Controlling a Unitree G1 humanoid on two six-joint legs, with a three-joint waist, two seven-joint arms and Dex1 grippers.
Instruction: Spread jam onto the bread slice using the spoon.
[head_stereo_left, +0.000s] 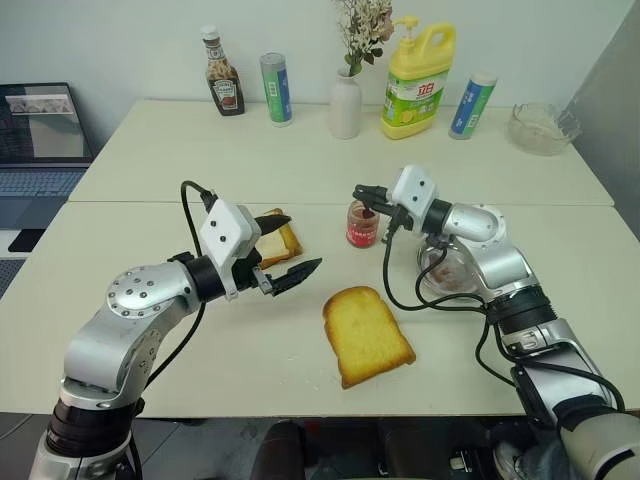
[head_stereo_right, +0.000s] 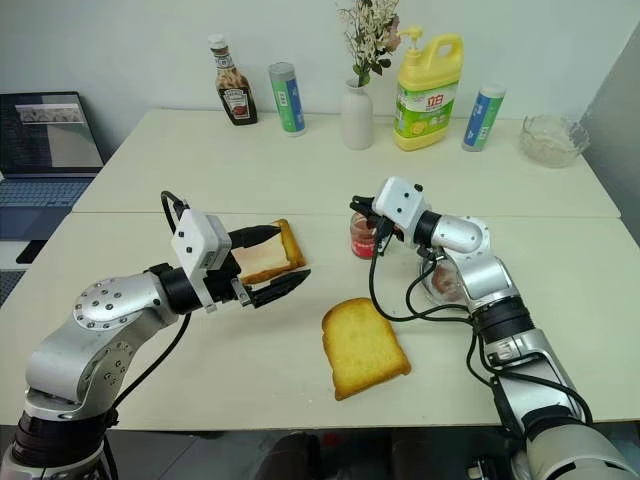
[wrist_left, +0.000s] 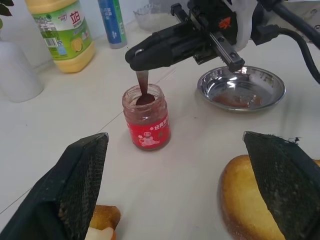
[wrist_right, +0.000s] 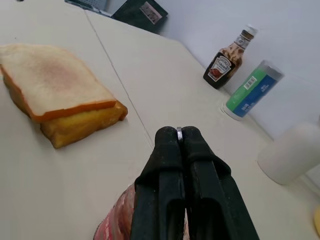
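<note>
- One jam (wrist_left: 147, 122) jar with a red label, mid-surface; one spoon (wrist_left: 143, 89) dips in, pinched by the right claw (wrist_left: 137, 54).
- One bread slice (head_stereo_left: 365, 334) near the front edge.
- Left claw (head_stereo_left: 290, 248) gapes wide, empty.
- One Heinz bottle (head_stereo_left: 224, 74) at the far edge.

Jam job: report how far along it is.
Done: the right pincer is shut on the spoon. In hand: the spoon's bowl is dipped into the jam jar. Left: the bread slice shows no jam yet, so carrying it over and spreading remain. The left pincer hangs open, holding nothing.
</note>
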